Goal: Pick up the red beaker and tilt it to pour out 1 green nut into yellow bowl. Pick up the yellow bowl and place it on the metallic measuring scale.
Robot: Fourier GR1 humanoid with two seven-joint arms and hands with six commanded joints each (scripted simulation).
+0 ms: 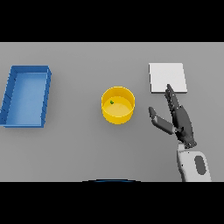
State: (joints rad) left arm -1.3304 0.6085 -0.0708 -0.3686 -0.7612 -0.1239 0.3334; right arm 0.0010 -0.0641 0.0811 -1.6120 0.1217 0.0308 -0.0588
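On the flat grey table (78, 148) stands a blue rectangular plastic tray (8, 98) at far left. The white square metallic scale (166, 74) lies at right. The round yellow bowl (118, 114) sits in the middle, apart from the scale. The right hand (180, 120) is right of the bowl, just in front of the scale — fingers straight, thumb spread, holding nothing. A small green nut (112, 102) lies inside the bowl.

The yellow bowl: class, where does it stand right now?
The yellow bowl stands mid-table in the head view, between the blue tray and the right hand.

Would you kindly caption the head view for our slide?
Open right hand beside yellow bowl holding a green nut, near the scale.
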